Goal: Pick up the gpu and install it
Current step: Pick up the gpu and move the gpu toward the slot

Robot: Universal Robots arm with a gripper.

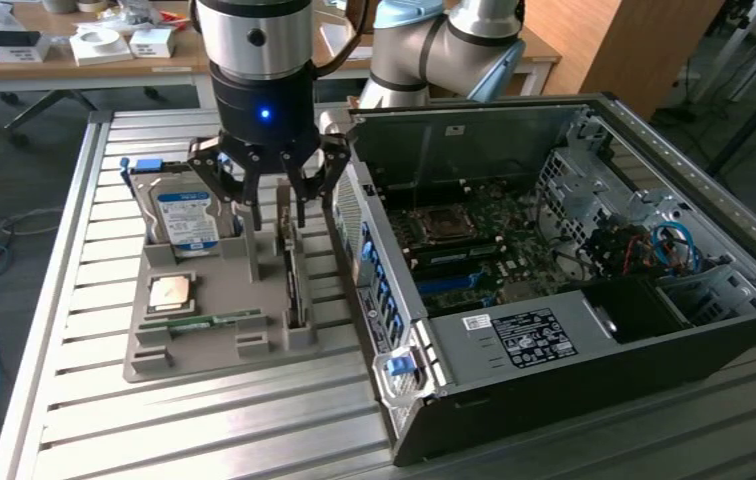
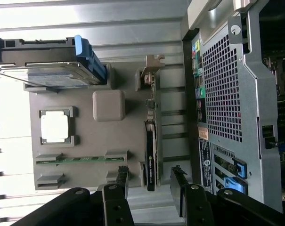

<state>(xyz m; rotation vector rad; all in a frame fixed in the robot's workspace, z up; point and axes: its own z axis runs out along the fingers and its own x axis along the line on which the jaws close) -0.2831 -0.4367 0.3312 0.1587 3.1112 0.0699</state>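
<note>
The slatted aluminium table [image 1: 65, 340] is carrying a grey parts tray [image 1: 218, 300] (sitting directly beneath the fingers [image 1: 250, 205]) and an open computer case [image 1: 592, 400] lying beside them.

bright even light, pale glare on the metal table [image 2: 109, 19], soft shadow inside the computer case [image 1: 592, 410]
</note>
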